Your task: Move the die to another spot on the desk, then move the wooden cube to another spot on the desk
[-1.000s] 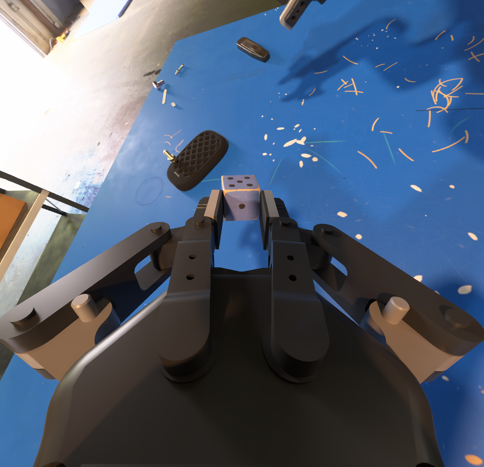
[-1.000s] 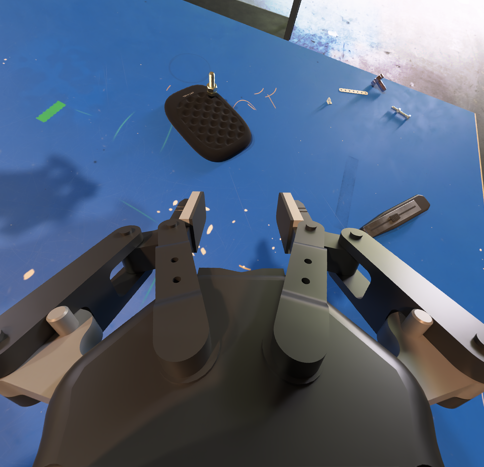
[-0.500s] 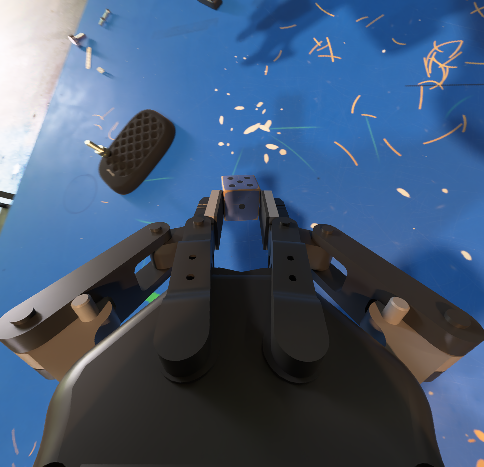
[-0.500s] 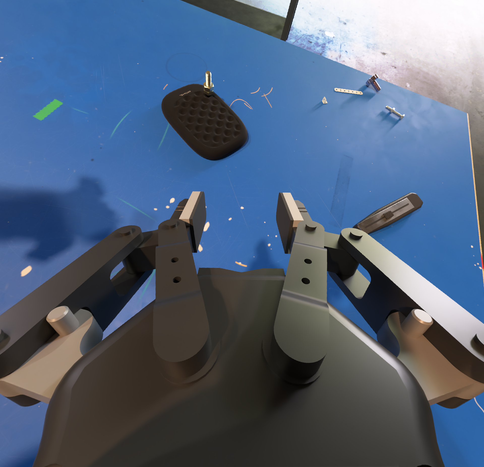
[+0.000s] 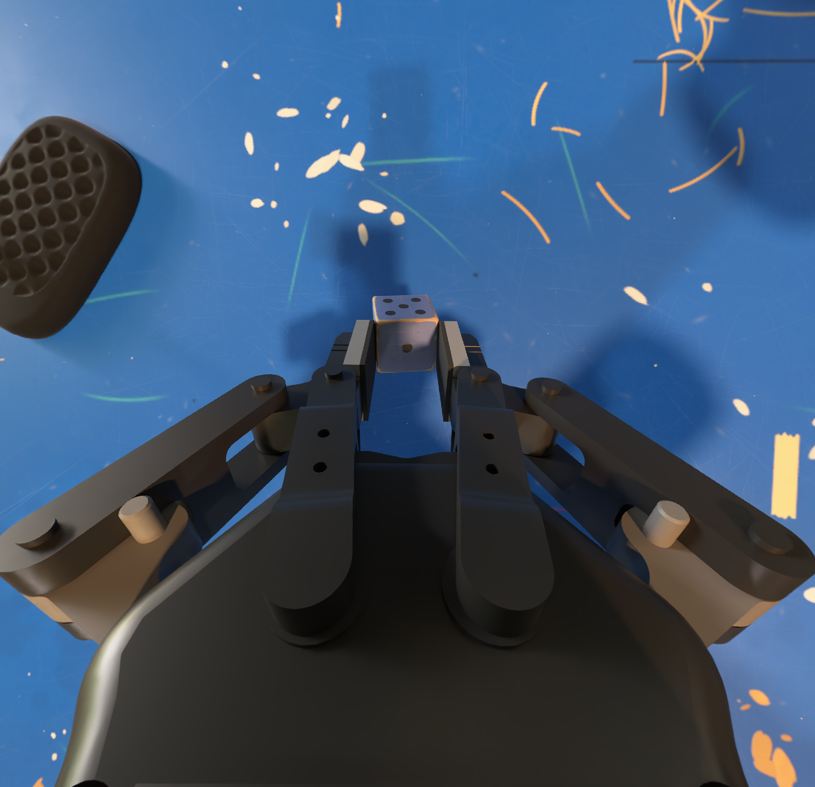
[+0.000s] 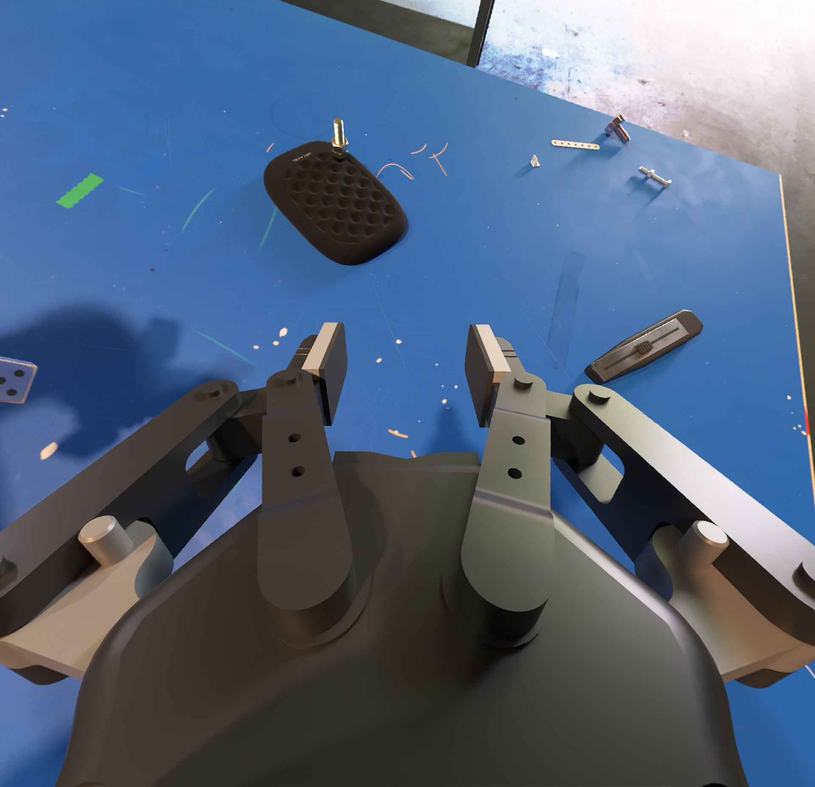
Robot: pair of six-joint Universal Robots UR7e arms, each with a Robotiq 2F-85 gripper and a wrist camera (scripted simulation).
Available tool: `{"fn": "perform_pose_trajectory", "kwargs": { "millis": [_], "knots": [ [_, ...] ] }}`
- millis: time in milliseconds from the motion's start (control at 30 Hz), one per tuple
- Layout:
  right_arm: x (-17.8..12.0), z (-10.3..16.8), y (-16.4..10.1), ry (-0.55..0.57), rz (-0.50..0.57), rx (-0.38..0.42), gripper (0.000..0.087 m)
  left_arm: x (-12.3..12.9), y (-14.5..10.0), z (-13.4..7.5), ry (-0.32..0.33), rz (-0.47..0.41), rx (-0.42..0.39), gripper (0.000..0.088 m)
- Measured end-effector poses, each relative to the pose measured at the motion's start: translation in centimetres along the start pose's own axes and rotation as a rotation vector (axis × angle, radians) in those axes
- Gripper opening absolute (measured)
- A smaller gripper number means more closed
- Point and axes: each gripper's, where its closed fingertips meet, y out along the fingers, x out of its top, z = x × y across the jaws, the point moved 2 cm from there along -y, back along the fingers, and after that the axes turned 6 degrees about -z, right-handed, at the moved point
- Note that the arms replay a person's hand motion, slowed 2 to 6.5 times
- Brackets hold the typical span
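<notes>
Two pads of the left gripper (image 5: 405, 346) press the sides of the die (image 5: 405, 334), which is lifted clear of the blue desk (image 5: 485, 245); its shadow lies on the surface beyond it. The die's upper face carries five pips, the face toward the camera one.

The right gripper (image 6: 405, 360) stands wide apart with nothing between its fingers, hanging over bare desk.

One piece of writing shows: a short pale line of letters on the far end of the black dimpled pad (image 6: 335, 203), seen in the right wrist view only. The left wrist view catches part of that pad (image 5: 53, 223) at its left edge, without the lettering.

Only the right wrist view shows the brass bolt (image 6: 338, 135) upright at the pad's far end, a green strip of tape (image 6: 79, 191), a dark utility knife (image 6: 644, 346) to the right, and small metal bits near the far corner: a perforated strip (image 6: 575, 145), a bracket (image 6: 617, 127) and a screw (image 6: 655, 177). The die (image 6: 15, 379) appears there at the left edge, cut off.

Only the left wrist view shows a yellow strip of tape (image 5: 785, 474) and orange scribbles (image 5: 692, 20). The wooden cube is in neither view.
</notes>
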Motion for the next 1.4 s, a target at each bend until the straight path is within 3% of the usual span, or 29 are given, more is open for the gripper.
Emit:
{"fn": "perform_pose_trajectory", "kwargs": {
  "millis": [633, 1033, 1400],
  "knots": [
    [-0.3, -0.7, -0.7, 0.08, -0.021, 0.065, 0.0488, -0.4, 3.8, -0.9, 0.059, 0.185, -0.115, 0.0253],
    [-0.6, -1.0, -0.7, 0.087, -0.008, 0.074, 0.0488, -0.6, 5.1, -0.3, 0.129, 0.335, -0.111, 0.0253],
    [-0.8, -1.1, -0.6, 0.084, 0.007, 0.083, 0.0487, -0.3, 6.1, -0.3, 0.135, 0.404, -0.149, 0.0253]
  ]
}}
